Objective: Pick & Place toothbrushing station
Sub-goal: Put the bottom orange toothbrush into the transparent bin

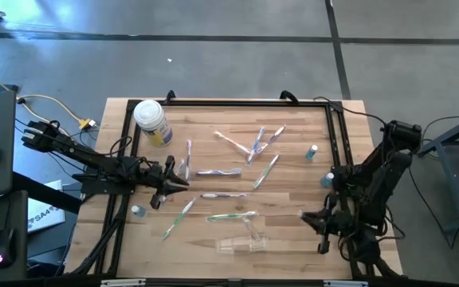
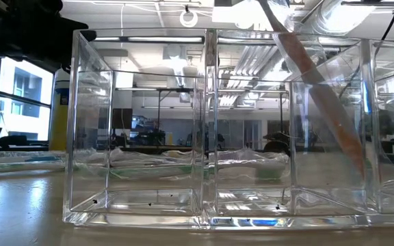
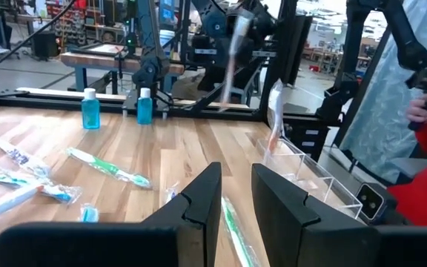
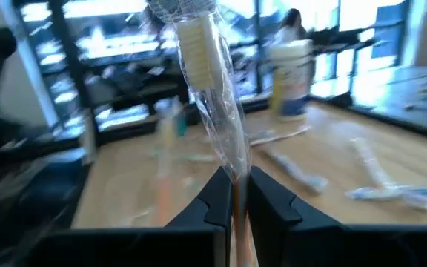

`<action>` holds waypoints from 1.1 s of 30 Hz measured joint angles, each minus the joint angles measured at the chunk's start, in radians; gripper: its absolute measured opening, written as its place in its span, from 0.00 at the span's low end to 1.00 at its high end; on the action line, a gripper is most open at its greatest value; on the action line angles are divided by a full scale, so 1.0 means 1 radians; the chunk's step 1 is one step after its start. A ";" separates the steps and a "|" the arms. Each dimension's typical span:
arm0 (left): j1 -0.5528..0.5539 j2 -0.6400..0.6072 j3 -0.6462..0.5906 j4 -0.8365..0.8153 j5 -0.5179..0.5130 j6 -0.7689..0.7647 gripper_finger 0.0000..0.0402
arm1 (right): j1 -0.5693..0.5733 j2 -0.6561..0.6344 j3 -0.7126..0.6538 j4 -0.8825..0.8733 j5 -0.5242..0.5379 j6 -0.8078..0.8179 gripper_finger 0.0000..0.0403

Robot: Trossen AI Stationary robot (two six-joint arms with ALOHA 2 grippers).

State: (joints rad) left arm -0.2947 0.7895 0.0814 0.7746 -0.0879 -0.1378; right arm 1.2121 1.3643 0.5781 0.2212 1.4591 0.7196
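My right claw (image 4: 234, 194) pinches a wrapped toothbrush (image 4: 206, 81) tight, above the clear holder (image 1: 241, 243). I go down slowly, straight in. My left claw (image 3: 234, 204) waits past it, empty, a little open.

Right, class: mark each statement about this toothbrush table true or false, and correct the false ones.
1. The right gripper is shut on a wrapped toothbrush. True.
2. The clear holder sits at the table's far edge beside the jar. False: it is near the front edge, away from the jar.
3. Several toothbrushes still lie on the table. True.
4. The left gripper holds a blue bottle. False: nothing shows between its fingers.
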 joint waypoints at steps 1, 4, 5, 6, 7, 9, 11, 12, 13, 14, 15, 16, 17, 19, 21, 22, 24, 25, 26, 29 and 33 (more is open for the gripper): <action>0.000 0.000 0.000 0.000 0.000 0.002 0.19 | -0.012 0.016 0.000 0.093 -0.043 -0.085 0.04; 0.000 0.000 0.000 0.001 0.000 0.002 0.19 | -0.051 0.078 0.000 0.476 -0.194 -0.442 0.04; 0.000 0.000 0.000 0.001 0.000 0.002 0.19 | -0.062 0.103 0.000 0.615 -0.248 -0.565 0.04; 0.000 0.000 0.000 0.001 0.000 0.002 0.19 | -0.071 0.127 0.001 0.754 -0.293 -0.682 0.04; 0.000 0.000 0.000 0.001 0.000 0.001 0.19 | -0.077 0.150 0.001 0.882 -0.335 -0.796 0.04; 0.000 0.000 0.000 0.001 0.000 -0.004 0.19 | -0.083 0.193 0.001 1.105 -0.437 -1.004 0.04; 0.000 0.000 0.000 0.001 0.000 -0.011 0.19 | -0.091 0.231 0.001 1.274 -0.553 -1.167 0.04; 0.000 0.000 0.000 0.001 0.000 -0.019 0.19 | -0.103 0.252 0.001 1.310 -0.605 -1.213 0.04; 0.000 0.000 0.000 0.002 0.000 -0.024 0.19 | -0.121 0.262 0.000 1.314 -0.658 -1.224 0.04; 0.000 0.000 0.000 0.004 0.000 -0.025 0.19 | -0.145 0.272 -0.003 1.315 -0.699 -1.213 0.04; 0.000 0.000 0.000 0.008 0.000 -0.028 0.19 | -0.174 0.280 -0.007 1.317 -0.724 -1.182 0.04; 0.000 0.000 0.000 0.010 0.000 -0.030 0.19 | -0.210 0.290 -0.008 1.321 -0.760 -1.145 0.04; 0.000 0.000 0.000 0.011 0.001 -0.033 0.19 | -0.245 0.302 -0.010 1.325 -0.808 -1.103 0.04; 0.000 0.000 0.000 0.014 0.001 -0.036 0.19 | -0.311 0.329 -0.021 1.326 -0.903 -1.032 0.04; 0.000 0.000 0.000 0.021 0.001 -0.036 0.19 | -0.360 0.336 -0.023 1.327 -0.974 -0.980 0.04; 0.000 0.000 0.000 0.022 0.001 -0.036 0.19 | -0.377 0.336 -0.023 1.329 -0.995 -0.960 0.04; 0.000 0.000 0.000 0.025 0.002 -0.042 0.19 | -0.396 0.338 -0.023 1.330 -1.026 -0.947 0.04; 0.000 0.000 0.000 0.024 0.002 -0.046 0.19 | -0.398 0.339 -0.023 1.330 -1.036 -0.947 0.04; 0.000 0.000 0.000 0.022 0.002 -0.050 0.19 | -0.397 0.339 -0.023 1.330 -1.044 -0.947 0.04; 0.000 0.000 0.000 0.012 0.004 -0.052 0.19 | -0.396 0.338 -0.023 1.328 -1.040 -0.914 0.04; 0.000 0.000 0.000 0.011 0.005 -0.055 0.19 | -0.404 0.369 -0.023 1.329 -0.943 -0.798 0.04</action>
State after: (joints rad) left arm -0.2949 0.7895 0.0814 0.7857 -0.0834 -0.1925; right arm 0.8079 1.7332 0.5552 1.5506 0.5165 -0.0784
